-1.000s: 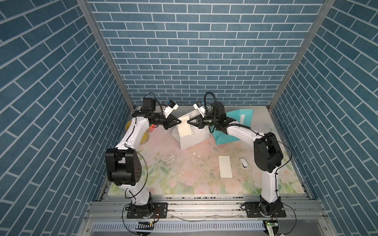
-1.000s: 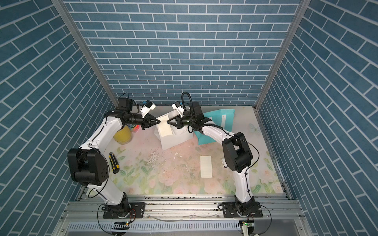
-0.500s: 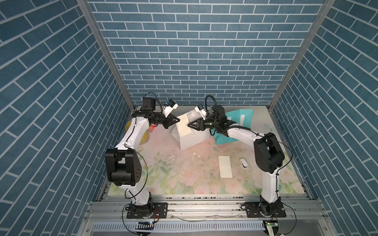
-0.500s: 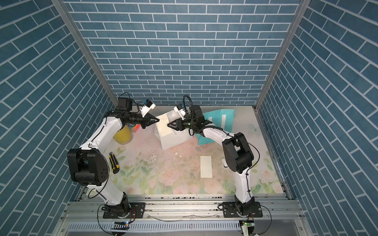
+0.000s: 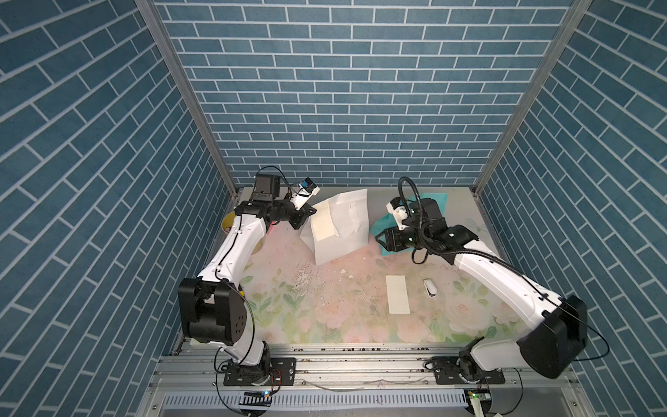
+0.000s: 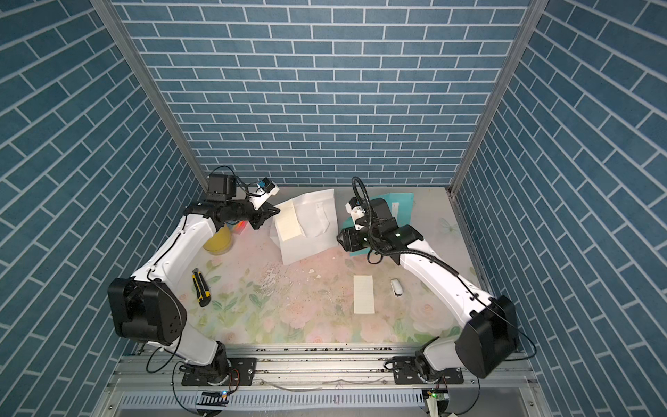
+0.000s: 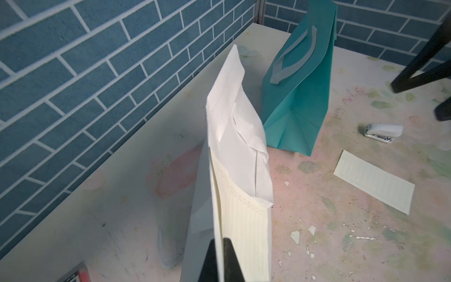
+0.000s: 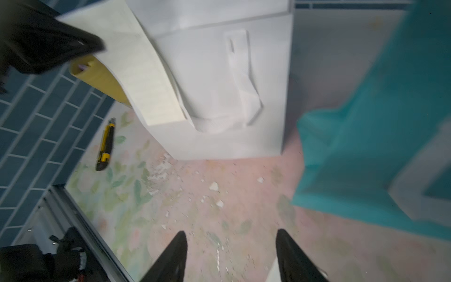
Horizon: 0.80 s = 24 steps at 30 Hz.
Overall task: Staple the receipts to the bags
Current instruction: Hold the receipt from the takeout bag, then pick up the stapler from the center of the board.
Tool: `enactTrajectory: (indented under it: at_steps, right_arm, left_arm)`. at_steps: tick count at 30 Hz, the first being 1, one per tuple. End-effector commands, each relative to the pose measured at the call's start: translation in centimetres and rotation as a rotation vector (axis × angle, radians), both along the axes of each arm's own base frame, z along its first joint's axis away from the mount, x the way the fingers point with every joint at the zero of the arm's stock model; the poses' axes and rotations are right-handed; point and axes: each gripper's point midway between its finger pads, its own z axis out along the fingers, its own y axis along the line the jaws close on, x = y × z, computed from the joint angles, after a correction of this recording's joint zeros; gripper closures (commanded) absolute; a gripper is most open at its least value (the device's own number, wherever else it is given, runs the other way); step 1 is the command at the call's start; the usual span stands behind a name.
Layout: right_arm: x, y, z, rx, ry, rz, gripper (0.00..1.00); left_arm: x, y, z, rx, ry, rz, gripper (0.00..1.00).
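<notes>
The white bag (image 5: 343, 227) is tilted up off the table at the back, with one receipt (image 5: 322, 222) laid against its left face. My left gripper (image 7: 220, 240) is shut on that receipt and the bag's edge together; in a top view it sits at the bag's left corner (image 6: 276, 209). My right gripper (image 8: 231, 240) is open with nothing between its fingers, hovering to the right of the white bag (image 5: 379, 240). It is in front of the teal bag (image 6: 402, 205). A second receipt (image 5: 398, 299) lies flat on the mat beside the small white stapler (image 5: 429, 287).
A yellow pen cup (image 6: 217, 241) stands at the back left under my left arm. A yellow-and-black utility knife (image 6: 201, 287) lies on the left of the floral mat (image 6: 288, 317). Paper crumbs dot the middle. Brick-pattern walls close three sides.
My right gripper has opened, let go at the white bag's top and drawn back to the right. My left gripper stays shut on the receipt and bag edge.
</notes>
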Motion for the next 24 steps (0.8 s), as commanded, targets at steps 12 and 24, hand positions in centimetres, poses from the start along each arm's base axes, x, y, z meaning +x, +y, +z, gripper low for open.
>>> enactTrajectory:
  at_steps: [12, 24]
  right_arm:
    - [-7.1, -15.2, -8.4, -0.524, 0.422, -0.302, 0.31]
    - [-5.2, -14.0, -15.2, -0.402, 0.533, -0.261, 0.37]
  left_arm:
    - [0.2, 0.6, -0.1, 0.037, -0.084, 0.035, 1.00]
    - [-0.8, 0.6, 0.1, 0.030, -0.089, 0.024, 1.00]
